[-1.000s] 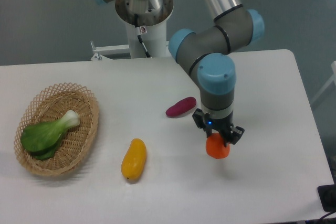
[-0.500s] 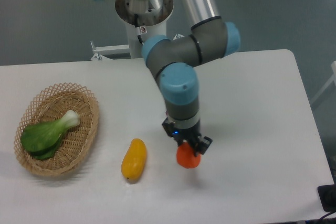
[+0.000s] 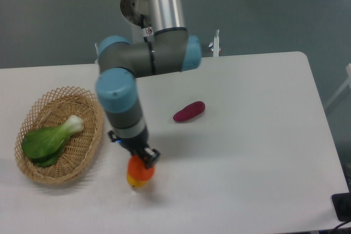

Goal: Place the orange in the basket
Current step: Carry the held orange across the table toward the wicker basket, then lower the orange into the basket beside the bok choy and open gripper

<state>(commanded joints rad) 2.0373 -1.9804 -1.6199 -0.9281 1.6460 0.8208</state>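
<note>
My gripper [image 3: 136, 160] is shut on the orange [image 3: 140, 168], a small bright orange-red ball, and holds it above the table right of the basket. The orange sits directly over the yellow mango-like fruit [image 3: 134, 180], which is mostly hidden beneath it. The oval wicker basket [image 3: 90, 135] lies at the left of the table and holds a green leafy vegetable [image 3: 49, 138]. The gripper is a short way right of the basket's right rim.
A purple oblong vegetable [image 3: 189, 111] lies on the white table [image 3: 263, 152] right of the arm. The robot base stands behind the table's far edge. A dark object [image 3: 343, 205] sits at the table's front right corner.
The arm has swung left across the table carrying the orange, from right of the purple vegetable to over the yellow fruit near the basket.
</note>
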